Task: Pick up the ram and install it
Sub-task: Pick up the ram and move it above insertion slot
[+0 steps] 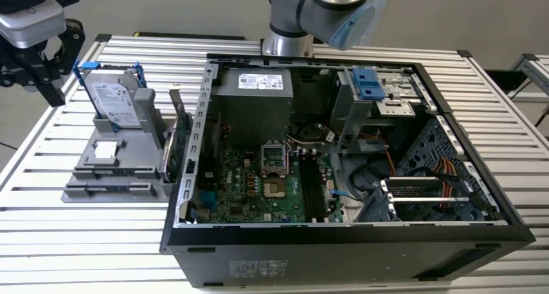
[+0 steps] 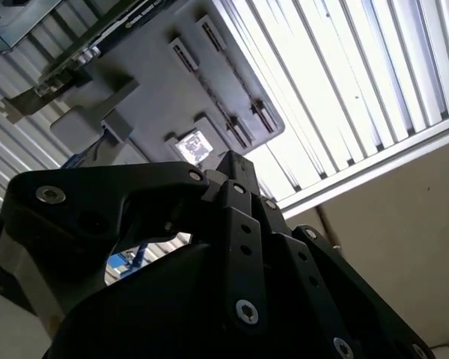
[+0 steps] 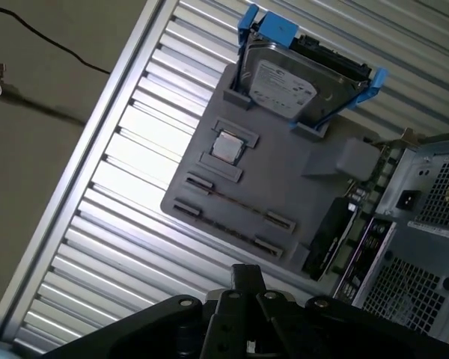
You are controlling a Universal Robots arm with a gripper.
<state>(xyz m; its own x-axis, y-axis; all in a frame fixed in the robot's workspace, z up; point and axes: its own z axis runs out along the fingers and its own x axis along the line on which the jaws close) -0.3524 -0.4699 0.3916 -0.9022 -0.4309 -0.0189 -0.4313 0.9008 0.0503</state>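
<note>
gripper (image 1: 56, 100) hangs at the exterior view's upper left, over the edge of the slatted table (image 1: 86, 242), just beside the hard drive (image 1: 116, 98) with blue rails. in both wrist views the fingers (image 3: 247, 275) look pressed together, with nothing pinched between them.

the ram (image 3: 239, 203) is a thin dark strip in the first wrist view. it seems to stand on edge in a long slot of the grey holder (image 1: 90, 194), apart from the gripper. a small silver chip (image 1: 105, 151) sits in its own pocket between the drive and that slot.

in the exterior view the drive stands upright at the holder's far end, between the gripper and the rest of the holder. a green expansion card (image 1: 177, 146) stands on edge along the holder's side, right against the wall of the open pc case (image 1: 343, 239). the card and that wall lie between the holder and the motherboard (image 1: 249, 184). black memory slots (image 1: 313, 184) run down the board at frame centre. the power supply (image 1: 253, 94) sits above them, and the arm's base (image 1: 287, 43) is at top centre behind the case.
</note>
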